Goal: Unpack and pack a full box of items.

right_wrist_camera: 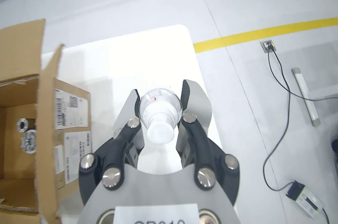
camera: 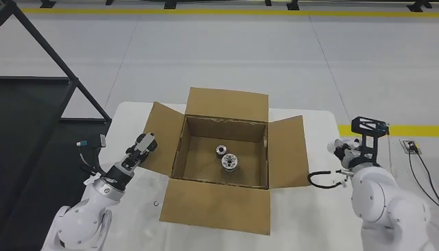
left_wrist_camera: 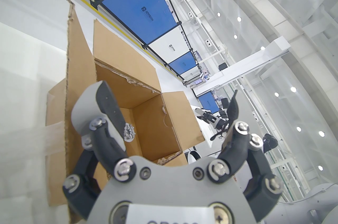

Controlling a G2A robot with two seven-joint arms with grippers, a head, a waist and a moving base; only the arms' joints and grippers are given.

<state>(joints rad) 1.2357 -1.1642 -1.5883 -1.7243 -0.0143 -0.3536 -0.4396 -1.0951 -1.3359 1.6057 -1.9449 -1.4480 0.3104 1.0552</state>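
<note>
Left hand (camera: 145,142): released, fingers spread, empty; just outside left flap of cardboard box (camera: 226,104). Box: open, on white surface (camera: 134,117), between the two hands. Inside box, apart from either hand: two small metal parts (camera: 229,160), side by side. Right hand (right_wrist_camera: 159,93): clenched on clear bottle (right_wrist_camera: 160,103), white cap toward wrist, beyond box's right flap.

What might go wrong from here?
The right gripper holds the clear bottle near its cap end, so it may tilt or slip. If carried toward the box, it could catch the raised flap beside it. The open left gripper sits close to the opposite flap and might nudge the box.
</note>
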